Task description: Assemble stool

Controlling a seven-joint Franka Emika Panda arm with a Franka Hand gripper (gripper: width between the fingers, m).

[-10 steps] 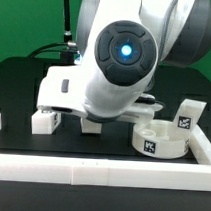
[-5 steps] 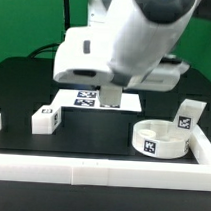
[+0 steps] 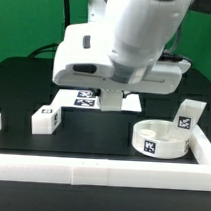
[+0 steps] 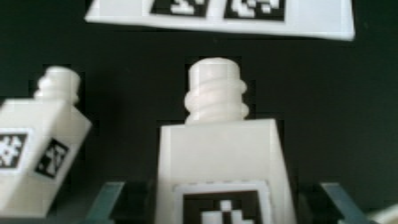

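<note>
Each leg (image 4: 221, 150) white, seat (image 3: 160, 139) white, both with black-and-white square tags (image 3: 148, 147); table (image 3: 19, 84) black.

White robot arm (image 3: 137, 30), glossy and rounded, with a dark-fingered tool (image 4: 217, 205).
Smooth white shells are covering the arm and catching soft grey shading. A boxy white housing (image 3: 84, 60) with rounded corners is forming its wrist, and the tool is showing two slim, dark grey-green fingers (image 4: 112, 200), both looking blurred.
</note>
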